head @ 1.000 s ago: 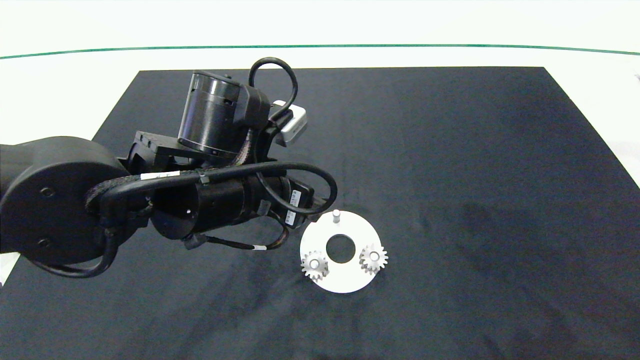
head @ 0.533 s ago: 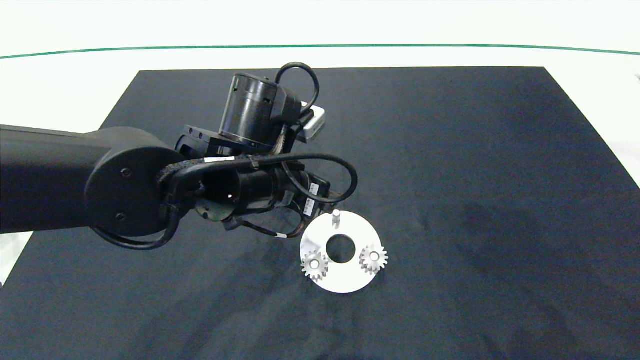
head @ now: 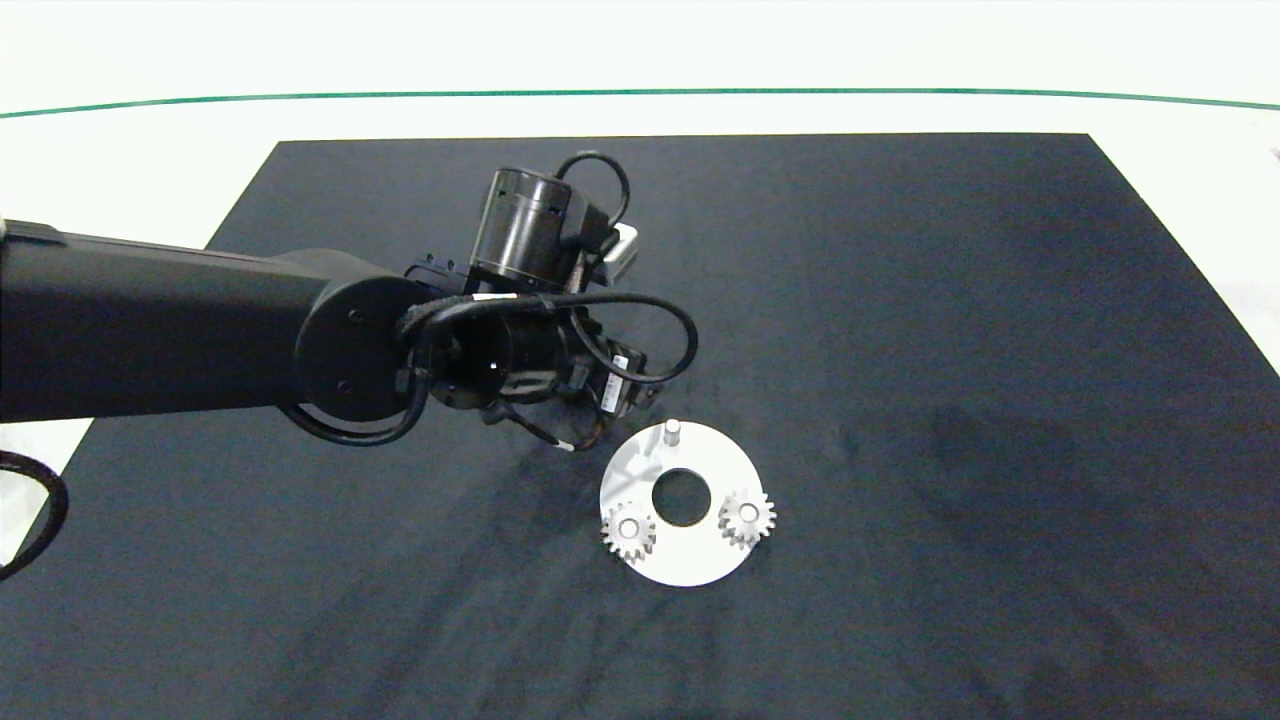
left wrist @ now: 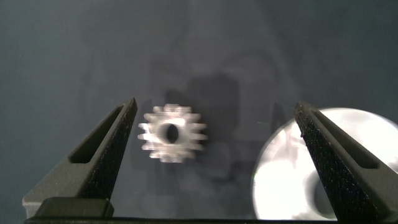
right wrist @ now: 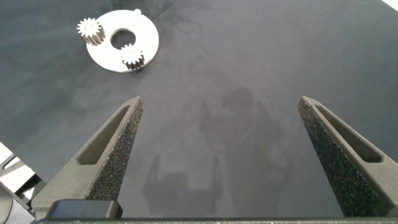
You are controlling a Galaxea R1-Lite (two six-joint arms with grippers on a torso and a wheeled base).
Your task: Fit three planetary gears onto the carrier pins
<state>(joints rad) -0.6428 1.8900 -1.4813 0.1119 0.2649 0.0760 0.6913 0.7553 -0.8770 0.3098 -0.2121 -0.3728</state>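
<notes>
The white carrier disc [head: 690, 562] lies on the dark mat with two planetary gears [head: 629, 531] [head: 746, 517] seated on carrier pins. The far pin [head: 673, 432] stands bare. In the left wrist view a third gear [left wrist: 189, 134] lies flat on the mat between the fingers of my open left gripper [left wrist: 216, 106], nearer one finger, touched by neither. The disc's edge [left wrist: 292, 168] shows beside it. From the head camera the left arm's wrist [head: 520, 350] hides this gear and the fingers. My right gripper [right wrist: 221, 102] hangs open and empty above bare mat, far from the disc [right wrist: 146, 43].
The black mat [head: 950, 350] covers most of the white table [head: 120, 170]. A green line [head: 800, 92] runs along the far side. The left arm's cables loop just beyond the disc's far-left rim.
The left arm has stretched further in from the left and sunk lower toward the mat, its wrist settling just beyond the disc. Disc and two seated gears have not moved.
</notes>
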